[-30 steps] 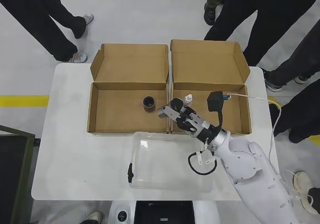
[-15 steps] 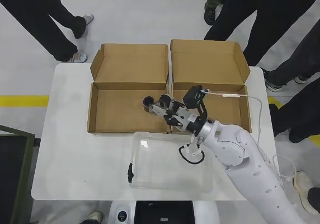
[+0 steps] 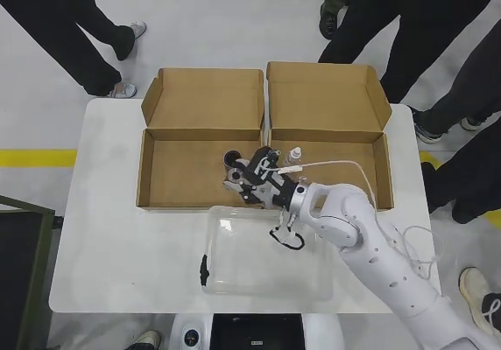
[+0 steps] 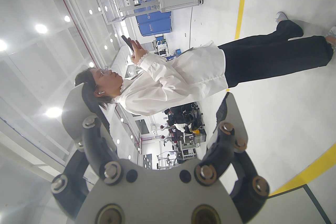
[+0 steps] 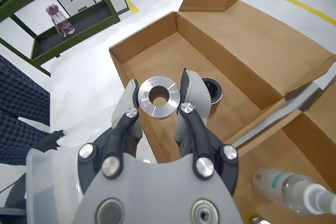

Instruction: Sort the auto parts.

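My left pincer point(image 4: 155, 109) hangs open and empty, pointed off at the room, so I expect no trouble from it.

On the bench point(image 3: 119, 227), the left box point(image 3: 180, 175) holds a dark bushing point(image 5: 214, 92) near its right wall. My right pincer point(image 5: 159, 93) is clamped on a metal ring point(image 5: 169, 93). The pads sit on the ring's round rim and its flat face is up. It hangs above that box, close to the near wall and just beside the bushing.

That grip is my first worry. Two pads on a smooth curved rim is a thin hold, and a jolt could let the ring twist or slide out early.

The second worry is the crowding. If I let go here, the ring may land on the bushing and glance off, or tip onto its edge and roll. If I go lower, a finger could catch the cardboard wall or nudge the bushing — I would want a barer patch of floor.

Farther right, a white cable point(image 3: 329, 164) trails from my arm across the right box point(image 3: 356, 175), near the bottle point(image 3: 294, 155). A swing of the wrist could drag the cable into the bottle and knock it.
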`<state>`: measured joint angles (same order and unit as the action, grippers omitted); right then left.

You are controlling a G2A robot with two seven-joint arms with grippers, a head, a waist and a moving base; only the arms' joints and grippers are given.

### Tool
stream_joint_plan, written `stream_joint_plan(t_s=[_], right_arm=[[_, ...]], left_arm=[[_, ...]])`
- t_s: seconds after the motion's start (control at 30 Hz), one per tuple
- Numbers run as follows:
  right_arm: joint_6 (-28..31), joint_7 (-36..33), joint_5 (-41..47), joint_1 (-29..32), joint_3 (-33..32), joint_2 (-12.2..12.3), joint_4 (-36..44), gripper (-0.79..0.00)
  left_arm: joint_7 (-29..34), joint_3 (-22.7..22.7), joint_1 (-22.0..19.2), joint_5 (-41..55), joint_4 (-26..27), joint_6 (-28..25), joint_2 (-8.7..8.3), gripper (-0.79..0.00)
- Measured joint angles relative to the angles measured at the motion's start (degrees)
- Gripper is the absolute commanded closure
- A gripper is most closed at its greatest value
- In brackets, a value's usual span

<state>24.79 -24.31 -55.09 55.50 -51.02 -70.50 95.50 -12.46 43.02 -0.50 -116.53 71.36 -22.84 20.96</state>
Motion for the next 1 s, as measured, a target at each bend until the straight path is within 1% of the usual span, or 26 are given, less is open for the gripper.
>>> stream_joint_plan(t_s=[0.37,1.0], right_arm=[[0.7,-0.7,-7.2,-4.2,4.7,-1.5,-5.3,0.000],[2.1,-2.0,-10.7,-8.5,8.8,-3.8,-11.5,0.000]], left_arm=[[0.0,0.0,0.0,0.0,0.0,0.0,0.00,-0.785],[0.0,0.0,0.0,0.0,0.0,0.0,0.00,-0.785]])
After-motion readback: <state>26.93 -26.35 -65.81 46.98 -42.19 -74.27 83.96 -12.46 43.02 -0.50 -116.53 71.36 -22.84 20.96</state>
